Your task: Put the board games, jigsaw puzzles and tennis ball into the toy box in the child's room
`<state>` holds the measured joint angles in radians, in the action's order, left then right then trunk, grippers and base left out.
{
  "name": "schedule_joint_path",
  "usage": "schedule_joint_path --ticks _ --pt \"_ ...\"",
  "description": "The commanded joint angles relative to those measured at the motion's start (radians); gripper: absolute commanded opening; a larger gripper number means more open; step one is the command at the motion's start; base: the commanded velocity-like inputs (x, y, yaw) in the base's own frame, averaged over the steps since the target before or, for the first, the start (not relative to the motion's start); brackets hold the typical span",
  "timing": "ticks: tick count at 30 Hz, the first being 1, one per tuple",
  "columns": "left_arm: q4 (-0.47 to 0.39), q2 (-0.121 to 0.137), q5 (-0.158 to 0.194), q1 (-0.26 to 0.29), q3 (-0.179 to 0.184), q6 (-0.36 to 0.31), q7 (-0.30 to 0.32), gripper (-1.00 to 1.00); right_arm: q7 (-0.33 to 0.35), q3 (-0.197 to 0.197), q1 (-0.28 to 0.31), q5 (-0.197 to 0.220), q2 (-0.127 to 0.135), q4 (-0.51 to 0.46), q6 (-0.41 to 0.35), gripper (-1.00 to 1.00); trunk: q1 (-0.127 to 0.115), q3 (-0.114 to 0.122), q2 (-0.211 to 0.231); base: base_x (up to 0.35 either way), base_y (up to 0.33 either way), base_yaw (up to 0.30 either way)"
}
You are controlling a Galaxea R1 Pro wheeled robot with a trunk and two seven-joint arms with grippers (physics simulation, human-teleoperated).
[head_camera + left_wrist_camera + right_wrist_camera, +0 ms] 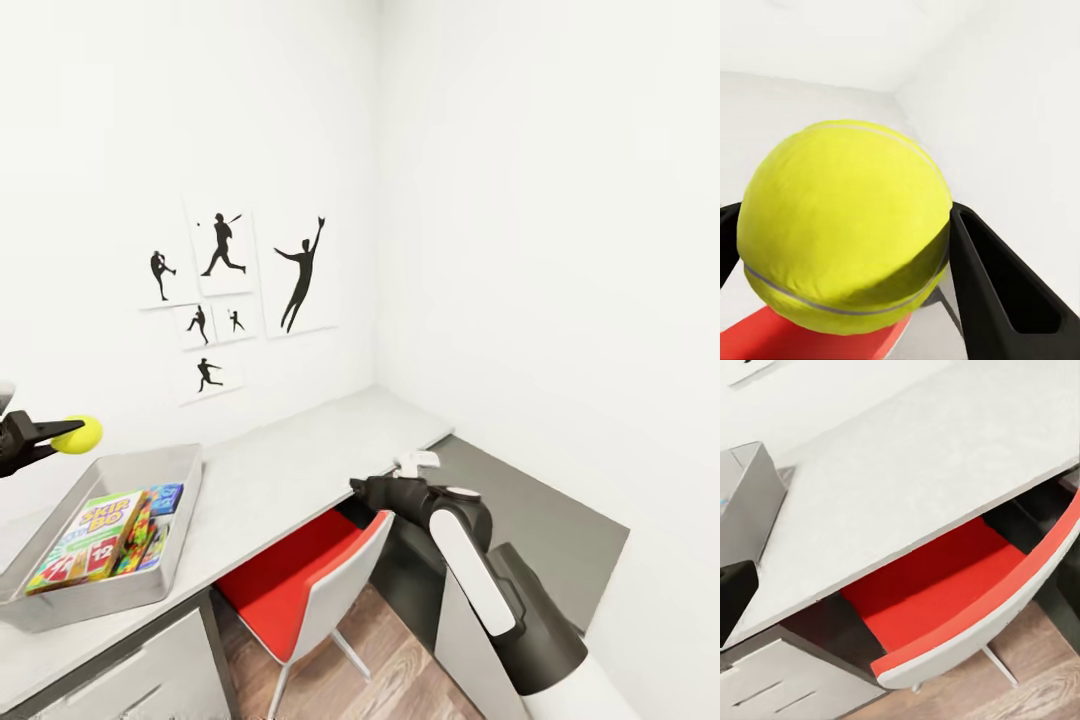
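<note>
My left claw (50, 437) pinches the tennis ball (78, 434) across its middle, just above the toy box (185, 468) rim — light, fuzzy, springy, so it should drop and bounce little. Skip-Bo game (88, 539) lies inside. My right claw (415, 464) hovers over the white surface (300, 450); whether it is spread I cannot tell — red chair (300, 570) below, silhouette posters (240, 290) on the wall.

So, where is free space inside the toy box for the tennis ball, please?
The toy box is bare along its far side, near the wall. Its near half is crowded by the Skip-Bo box and colourful items beside it. The left gripper holds the tennis ball above the far rim.
</note>
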<state>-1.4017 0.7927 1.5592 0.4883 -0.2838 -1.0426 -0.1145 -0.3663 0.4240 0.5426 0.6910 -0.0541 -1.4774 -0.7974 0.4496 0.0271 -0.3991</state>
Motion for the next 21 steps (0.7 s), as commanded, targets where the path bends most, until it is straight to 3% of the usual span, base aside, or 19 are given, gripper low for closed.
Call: schedule_joint_path --ticks 1,7,11,15,21 --pt "0.0 -0.001 0.01 0.001 0.002 -0.004 -0.013 -1.0 -0.01 0.001 0.0 0.011 0.0 -0.005 -0.001 1.0 0.0 0.0 -0.001 0.0 0.0 0.287" --pt "0.001 -0.008 0.011 0.001 0.027 -0.002 -0.034 -1.0 -0.008 -0.027 0.002 0.013 -0.006 -0.047 -0.033 1.0 0.0 -0.001 -0.001 0.0 0.0 0.287" --pt "0.001 -0.008 0.014 0.001 0.03 -0.002 -0.035 -1.0 -0.007 -0.14 0.019 0.016 -0.023 -0.072 -0.132 1.0 0.0 -0.001 -0.001 0.0 0.0 0.206" --pt "0.0 -0.009 0.02 0.001 0.031 0.0 -0.036 -1.0 -0.007 -0.254 0.041 0.018 -0.032 -0.082 -0.178 1.0 0.0 -0.001 -0.001 0.0 0.0 0.044" --pt "-0.001 -0.008 0.021 0.001 0.031 0.0 -0.035 -1.0 -0.007 -0.265 0.036 0.019 -0.033 -0.085 -0.18 1.0 0.0 -0.001 -0.001 0.0 0.0 0.003"
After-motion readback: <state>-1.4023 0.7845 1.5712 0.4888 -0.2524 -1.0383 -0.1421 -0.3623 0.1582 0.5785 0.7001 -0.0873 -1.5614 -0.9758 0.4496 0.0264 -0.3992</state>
